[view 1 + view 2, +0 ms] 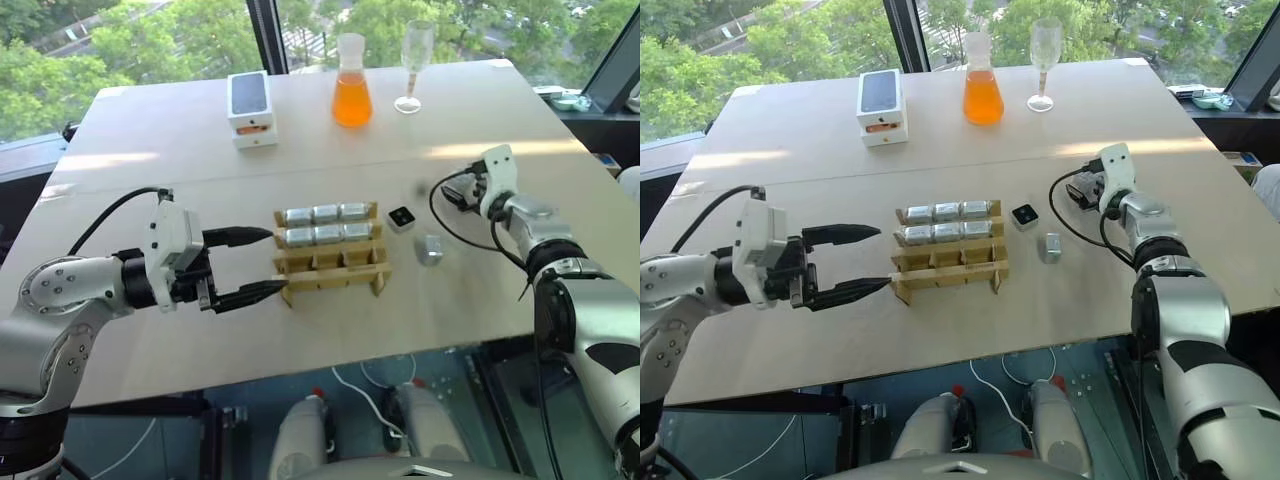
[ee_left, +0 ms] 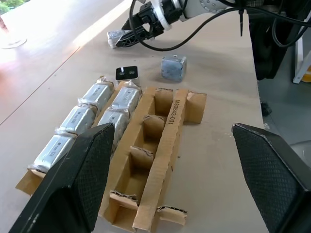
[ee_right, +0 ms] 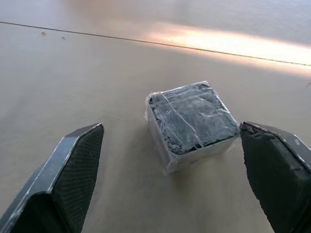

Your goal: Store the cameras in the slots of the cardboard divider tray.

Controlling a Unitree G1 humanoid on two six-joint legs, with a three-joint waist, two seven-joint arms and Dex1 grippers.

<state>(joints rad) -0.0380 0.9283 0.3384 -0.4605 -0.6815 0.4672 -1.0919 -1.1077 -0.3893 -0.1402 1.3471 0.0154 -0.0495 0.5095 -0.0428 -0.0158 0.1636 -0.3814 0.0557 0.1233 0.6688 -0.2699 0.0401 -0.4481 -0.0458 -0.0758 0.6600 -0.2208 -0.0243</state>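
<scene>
The cardboard divider tray (image 1: 332, 277) lies at the middle of the table. Its two far rows hold three wrapped silvery cameras (image 1: 327, 224) each, and the near slots (image 2: 153, 127) stand empty. Just to its right lie a loose camera with its black face up (image 1: 402, 217) and a grey one (image 1: 429, 250). Further right, another wrapped camera (image 3: 189, 124) rests on the table between the fingers of my open right gripper (image 1: 447, 190), untouched. My left gripper (image 1: 272, 262) hovers open at the tray's left end, empty.
A white phone box (image 1: 250, 108), a flask of orange liquid (image 1: 352, 85) and a wine glass (image 1: 412, 65) stand along the table's far side. A black cable (image 1: 440, 215) loops from my right wrist over the table.
</scene>
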